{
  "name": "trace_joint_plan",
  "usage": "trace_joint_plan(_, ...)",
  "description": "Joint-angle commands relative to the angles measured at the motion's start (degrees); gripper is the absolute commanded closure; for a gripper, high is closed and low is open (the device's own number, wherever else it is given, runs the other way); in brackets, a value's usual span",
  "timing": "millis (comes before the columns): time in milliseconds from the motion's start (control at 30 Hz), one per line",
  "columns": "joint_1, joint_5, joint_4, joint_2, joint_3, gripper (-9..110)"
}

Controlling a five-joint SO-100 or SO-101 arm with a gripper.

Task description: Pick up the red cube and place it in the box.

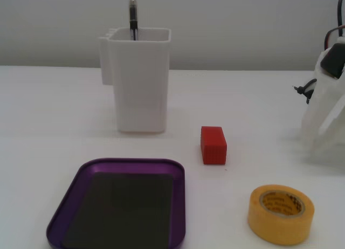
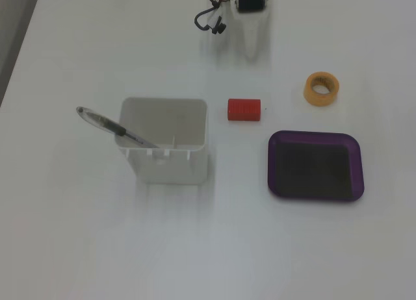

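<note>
Table [image 2: 78, 248]: plain white surface, seen in both fixed views.

White container [image 1: 140, 82]: tall, open-topped plastic tub, standing upright. In a fixed view from above [image 2: 166, 147] it sits left of centre. A pen [image 2: 114, 128] leans inside it, the upper end sticking out past the rim to the left; in the low fixed view only the pen's top [image 1: 132, 12] shows above the rim.

Box [image 1: 124, 206]: shallow purple tray, rounded corners, dark floor, nothing in it. Lies flat at front of the low fixed view; in the view from above [image 2: 315, 141] it lies lower right, apart from the container.

Arm: white body, partly in frame at right edge of the low view [image 1: 326, 114] and at top edge of the view from above; dark motor and looped cable visible. Gripper [image 2: 252, 43] is a pale blur against the table; cannot tell whether fingers are apart or together.

Yellow tape roll [image 1: 281, 214]: lies flat, right of the box, apart from it.

Red cube [image 1: 213, 145]: resting on the table, between container and tape roll, just beyond the box's far corner, touching nothing. From above [image 2: 244, 110] it lies well clear of the gripper
</note>
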Motion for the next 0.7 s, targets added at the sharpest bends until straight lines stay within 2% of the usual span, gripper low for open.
trace_joint_plan(0,1.9,-0.5,-3.4,-0.4,-0.7,102)
trace_joint_plan(533,2.0,-0.5,-3.4,-0.4,-1.1,102)
trace_joint_plan(667,2.1,-0.4,-3.3,-1.5,-10.0,102)
